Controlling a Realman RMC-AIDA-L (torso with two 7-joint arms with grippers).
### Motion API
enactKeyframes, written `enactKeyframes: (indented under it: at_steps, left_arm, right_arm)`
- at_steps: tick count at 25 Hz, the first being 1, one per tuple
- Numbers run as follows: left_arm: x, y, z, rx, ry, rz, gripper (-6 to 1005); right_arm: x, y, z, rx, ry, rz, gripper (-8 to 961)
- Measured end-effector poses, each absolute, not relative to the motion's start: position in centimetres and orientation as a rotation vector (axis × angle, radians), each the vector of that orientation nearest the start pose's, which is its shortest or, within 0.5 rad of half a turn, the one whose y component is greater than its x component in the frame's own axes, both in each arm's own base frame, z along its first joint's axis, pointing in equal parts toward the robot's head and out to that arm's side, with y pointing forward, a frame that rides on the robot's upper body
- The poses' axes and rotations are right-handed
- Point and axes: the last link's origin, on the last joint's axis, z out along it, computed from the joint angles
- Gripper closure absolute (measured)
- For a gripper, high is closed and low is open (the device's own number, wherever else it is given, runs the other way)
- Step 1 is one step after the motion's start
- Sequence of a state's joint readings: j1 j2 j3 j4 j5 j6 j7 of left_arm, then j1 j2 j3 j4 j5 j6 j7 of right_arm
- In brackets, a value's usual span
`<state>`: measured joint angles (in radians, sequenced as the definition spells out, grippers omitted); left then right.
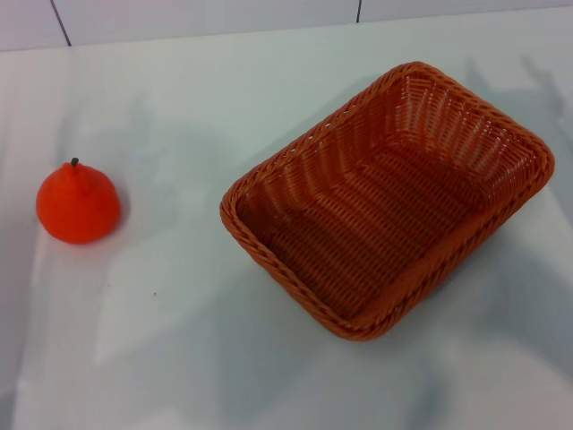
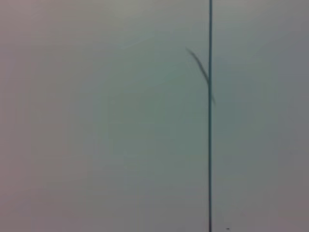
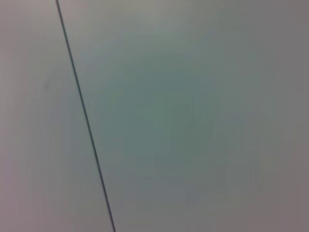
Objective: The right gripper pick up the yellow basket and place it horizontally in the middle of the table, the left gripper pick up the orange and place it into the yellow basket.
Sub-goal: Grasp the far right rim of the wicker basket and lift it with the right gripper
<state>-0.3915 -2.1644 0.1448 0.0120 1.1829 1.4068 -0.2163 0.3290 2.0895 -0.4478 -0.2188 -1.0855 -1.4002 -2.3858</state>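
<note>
The white worktop (image 1: 179,358) fills the head view, and only that view shows the task's things. The basket (image 1: 269,170), woven and orange-brown, sits right of centre, turned at an angle, with nothing in it. The orange (image 1: 78,204) stands upright well apart from it, near the left edge, stem up. Neither claw appears in any view, so how their fingers stand cannot be told. Both wrist views show only a plain pale surface crossed by a thin dark line (image 2: 210,145). No writing or label can be read anywhere.
</note>
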Motion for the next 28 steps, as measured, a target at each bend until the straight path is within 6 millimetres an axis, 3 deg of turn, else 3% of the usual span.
enactKeyframes:
  at_steps: [23, 28]
  left_arm:
    - [-34.4, 29.1, 0.0, -1.41, -0.527, -0.757, 187]
    - [-34.3, 29.2, 0.0, -1.413, -0.531, -0.757, 187]
  right_arm:
    - [36.4, 28.9, 5.4, -0.735, -1.559, -1.42, 25]
    - [36.0, 30.0, 5.8, -0.789, -1.545, -1.327, 26]
